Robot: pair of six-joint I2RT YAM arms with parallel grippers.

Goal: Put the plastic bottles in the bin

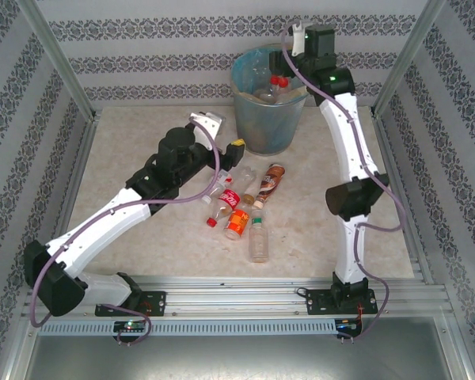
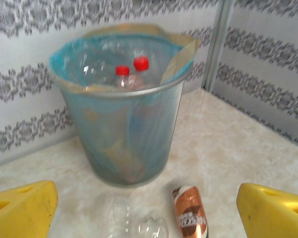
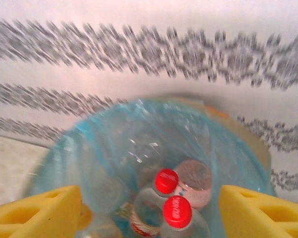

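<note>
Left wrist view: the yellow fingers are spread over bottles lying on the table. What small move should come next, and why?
Probably bring the left gripper back toward the front of the table, to the clear green-capped bottle. Its fingers stand wide apart with nothing between them, and that bottle lies nearest the front rail.

The worktop (image 1: pixel 115 138) has a pale beige, marble-like surface. White walls (image 1: pixel 182 36) carrying horizontal bands of grey ornamental pattern enclose it on three sides. Aluminium posts (image 1: pixel 58 59) stand at the rear corners. Slotted aluminium rails (image 1: pixel 237 291) run along the near edge. Lighting is even and diffuse
</note>
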